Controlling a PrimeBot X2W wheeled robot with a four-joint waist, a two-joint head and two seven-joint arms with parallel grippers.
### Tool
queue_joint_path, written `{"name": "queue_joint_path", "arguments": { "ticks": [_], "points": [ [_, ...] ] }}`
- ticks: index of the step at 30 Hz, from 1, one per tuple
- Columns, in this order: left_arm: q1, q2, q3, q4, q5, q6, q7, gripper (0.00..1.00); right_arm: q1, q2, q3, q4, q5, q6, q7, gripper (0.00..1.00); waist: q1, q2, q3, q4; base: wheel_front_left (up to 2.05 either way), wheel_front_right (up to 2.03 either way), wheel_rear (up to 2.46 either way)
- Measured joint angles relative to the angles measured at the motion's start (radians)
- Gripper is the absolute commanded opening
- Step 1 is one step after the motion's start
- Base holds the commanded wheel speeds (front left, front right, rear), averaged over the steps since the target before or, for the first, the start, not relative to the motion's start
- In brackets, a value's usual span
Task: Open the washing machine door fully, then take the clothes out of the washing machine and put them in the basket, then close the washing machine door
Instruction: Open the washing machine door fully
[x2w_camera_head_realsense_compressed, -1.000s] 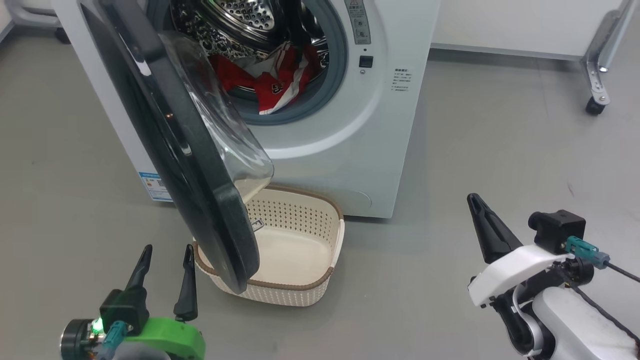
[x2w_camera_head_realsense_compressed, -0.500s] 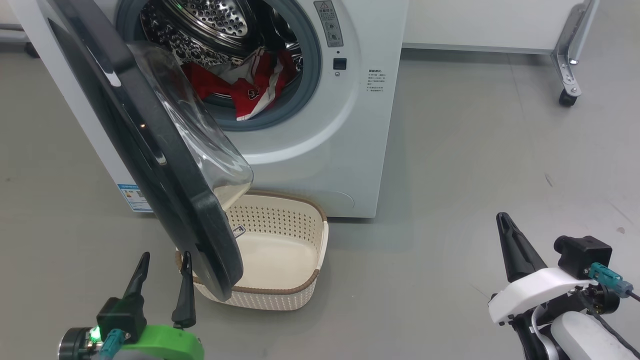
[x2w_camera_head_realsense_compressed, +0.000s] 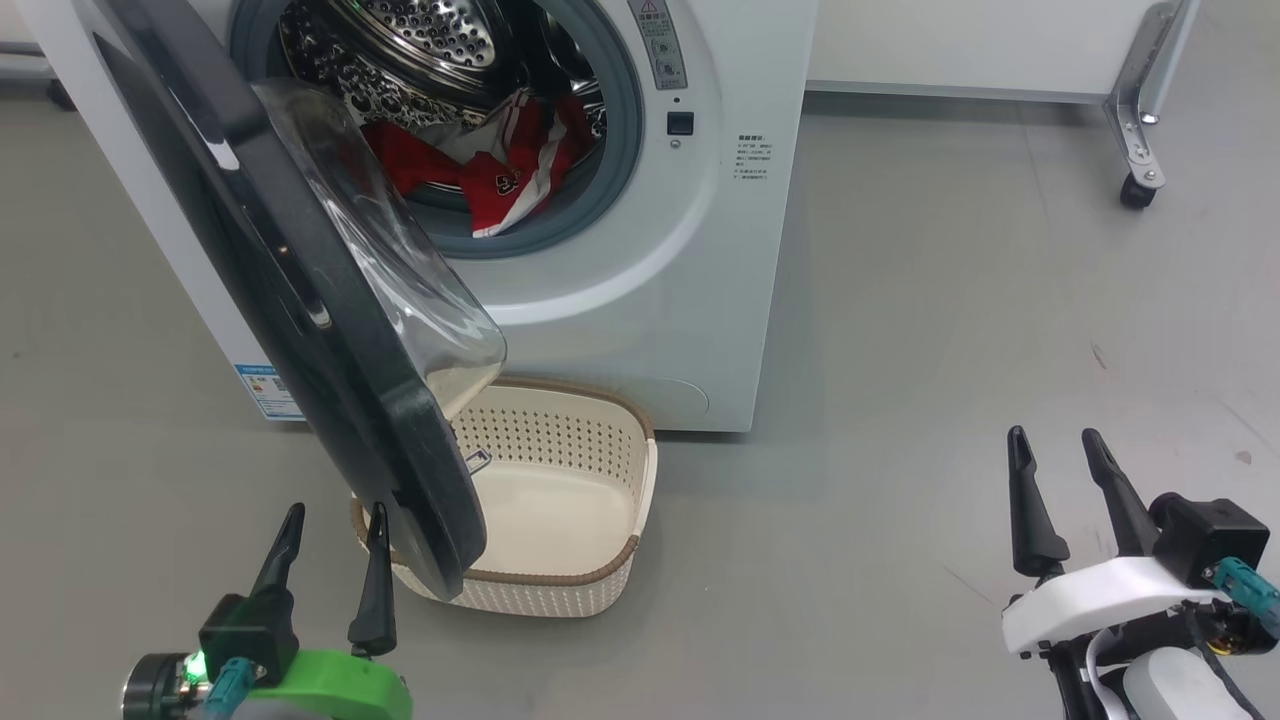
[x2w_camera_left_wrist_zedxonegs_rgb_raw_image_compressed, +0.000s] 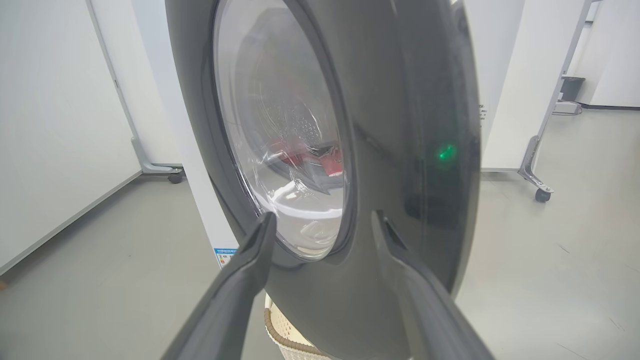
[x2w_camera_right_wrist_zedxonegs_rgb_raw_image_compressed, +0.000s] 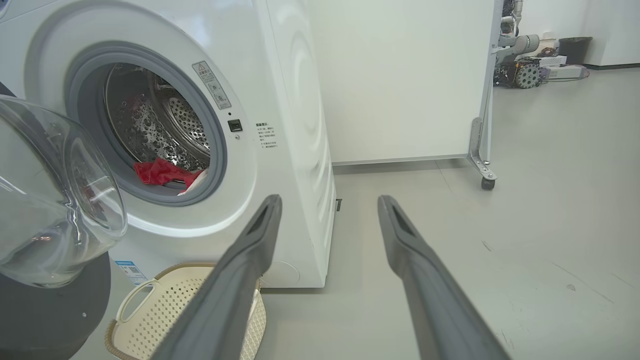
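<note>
Underfoot, smooth grey floor (x2w_camera_head_realsense_compressed: 900, 300) meets white wall panels (x2w_camera_right_wrist_zedxonegs_rgb_raw_image_compressed: 400, 75); both arms' jaws stand apart, empty.

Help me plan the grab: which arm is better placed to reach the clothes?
Right, probably. The right gripper, open, has a clear line to the clothes in the washing machine mouth; the washing machine door stands between them and the left gripper.

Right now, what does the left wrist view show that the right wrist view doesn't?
Left wrist: the washing machine door from its glossy black outer face, a green reflection on it, the open left gripper facing it.
Right wrist: the grey-ringed mouth, steel drum, the open right gripper over the floor.
Both: the door's glass bowl, red clothes, the cream basket.
</note>
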Motion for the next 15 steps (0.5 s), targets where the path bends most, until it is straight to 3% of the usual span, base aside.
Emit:
{"name": "queue_joint_path", "arguments": {
  "ticks": [15],
  "points": [
    [0.000,-0.007,0.001,-0.004,0.010,-0.016,0.000,1.00,0.069,0.069,-0.086,-0.063,-0.102,0.000,0.000,1.00,0.0000,0.0000,0.021,0.004,0.00,0.00,0.00]
  ]
}}
